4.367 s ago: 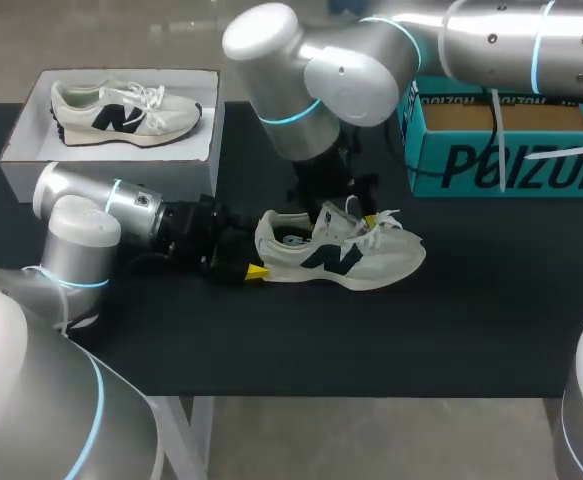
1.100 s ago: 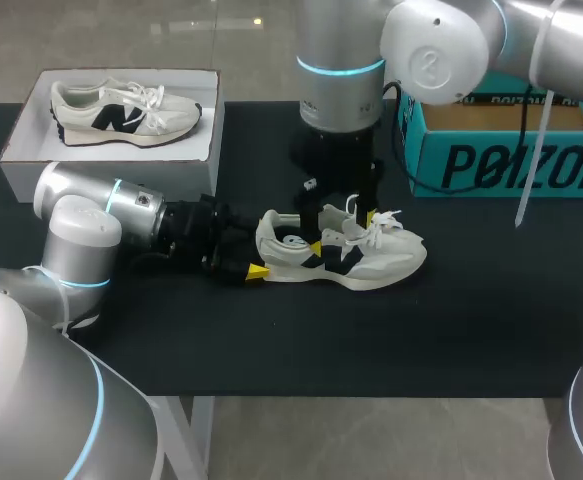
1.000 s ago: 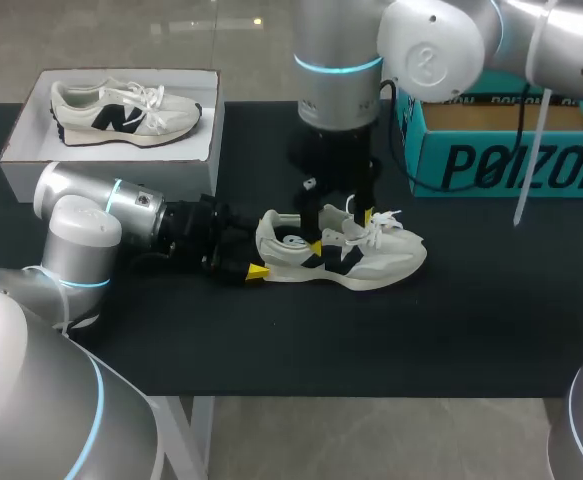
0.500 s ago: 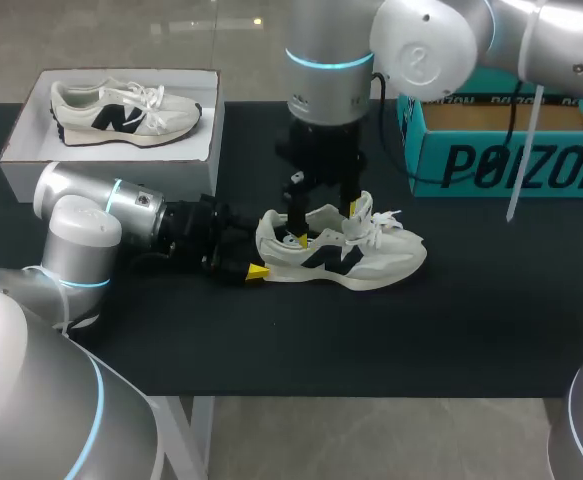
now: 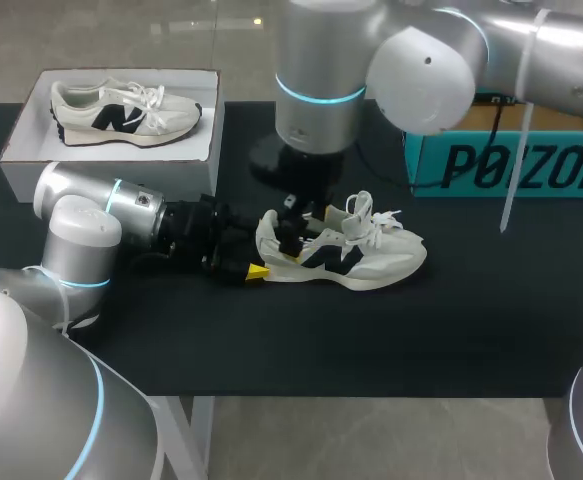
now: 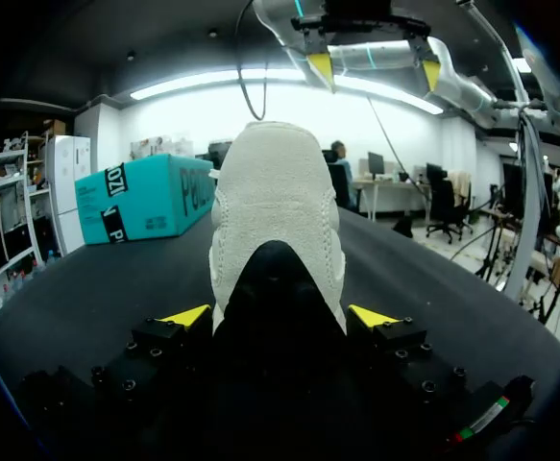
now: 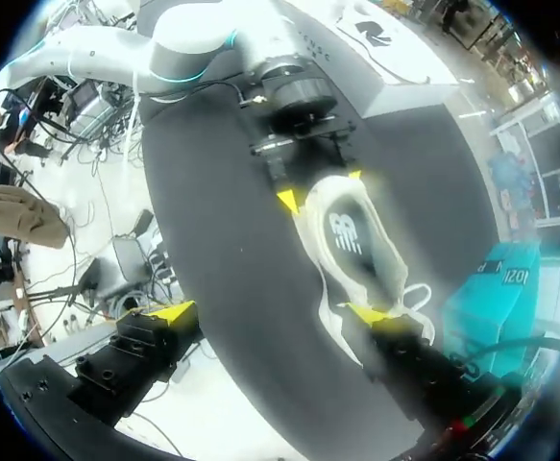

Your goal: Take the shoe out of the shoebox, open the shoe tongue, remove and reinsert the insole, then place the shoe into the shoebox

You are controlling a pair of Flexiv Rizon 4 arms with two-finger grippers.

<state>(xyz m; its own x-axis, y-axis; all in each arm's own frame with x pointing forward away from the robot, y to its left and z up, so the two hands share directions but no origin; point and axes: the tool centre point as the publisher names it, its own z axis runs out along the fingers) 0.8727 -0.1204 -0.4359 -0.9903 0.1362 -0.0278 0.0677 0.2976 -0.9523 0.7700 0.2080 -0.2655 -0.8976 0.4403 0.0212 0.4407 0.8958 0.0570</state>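
**Right arm poised over the shoe mouth, heel clamped by the left**

Shoe [image 5: 343, 252] lies on its sole mid-bench [image 5: 451, 330]. Its long axis runs along the bench, heel toward the left edge and toe toward the right.

Left gripper [image 6: 278, 315] comes in low from the left edge. Its two yellow tips press the heel from either side, so it holds the shoe there.

Right gripper [image 7: 272, 313] hangs above the shoe, looking down into the opening, fingers spread wide and holding nothing. One tip stands just beside the laces. The other is well off to the shoe's side.

Tongue [image 5: 361, 218] stands up, with the laces loose around it. Insole [image 7: 349, 233] shows flat inside the shoe, not yet lifted.

Teal shoebox [image 5: 491, 165] sits at the far right edge. White box [image 5: 21, 150] at the far left corner holds a second shoe [image 5: 121, 110].

Judgement: the tongue looks open enough, so the insole pull is next. It falls to the right arm, which is the free one and sits straight over the target. The insole lies below it, lengthwise with the shoe. The fingers would need to narrow and drop into the heel end of the mouth without catching the laces.
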